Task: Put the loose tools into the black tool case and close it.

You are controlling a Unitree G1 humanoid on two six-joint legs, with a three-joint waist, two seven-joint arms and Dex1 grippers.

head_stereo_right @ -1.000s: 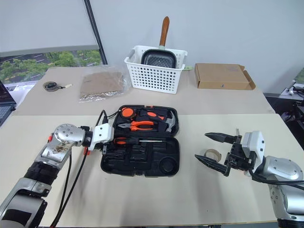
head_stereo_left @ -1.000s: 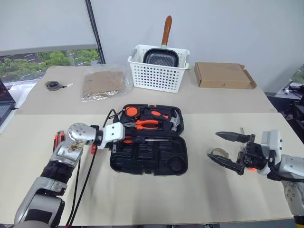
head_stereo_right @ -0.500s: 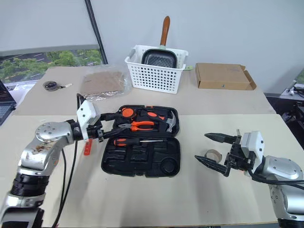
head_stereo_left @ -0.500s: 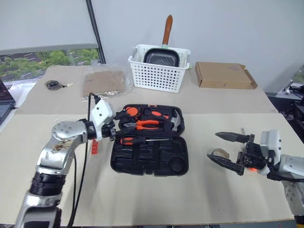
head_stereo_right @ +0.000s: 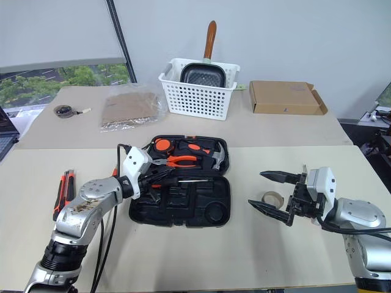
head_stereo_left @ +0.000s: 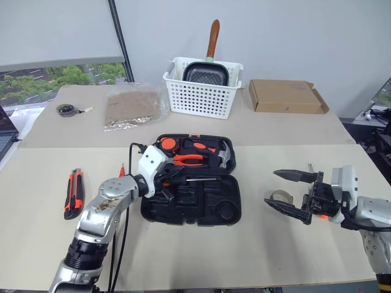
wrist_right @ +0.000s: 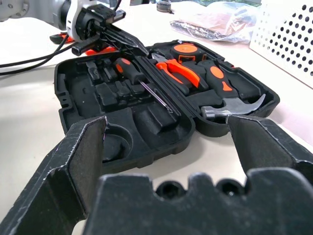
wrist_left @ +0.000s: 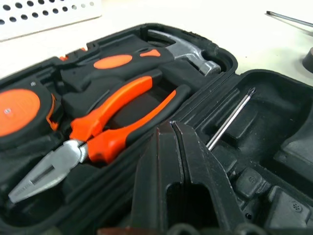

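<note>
The black tool case (head_stereo_left: 204,202) lies open in the middle of the table. It holds orange-handled pliers (head_stereo_left: 189,159), a hammer (head_stereo_left: 225,157) and one screwdriver (head_stereo_left: 183,179). My left gripper (head_stereo_left: 171,176) is shut with nothing in it, its tips over the case's left side just above that screwdriver's shaft (wrist_left: 230,120). An orange-and-black utility knife (head_stereo_left: 73,193) lies far left, with a slim orange tester pen (head_stereo_left: 120,170) beside my left forearm. My right gripper (head_stereo_left: 274,187) stands open next to the tape ring (head_stereo_left: 281,196). A thin steel shaft (wrist_left: 288,18) lies behind it.
At the back stand a white slotted basket (head_stereo_left: 201,97) holding a pan, a flat cardboard box (head_stereo_left: 286,96), a clear bag of brown material (head_stereo_left: 131,107) and a small round object (head_stereo_left: 68,110). A seam joins the two tabletops behind the case.
My left gripper has gone from open to shut. Its arm swung up and then came back down over the case's left side, uncovering the utility knife. The right arm has kept still.
</note>
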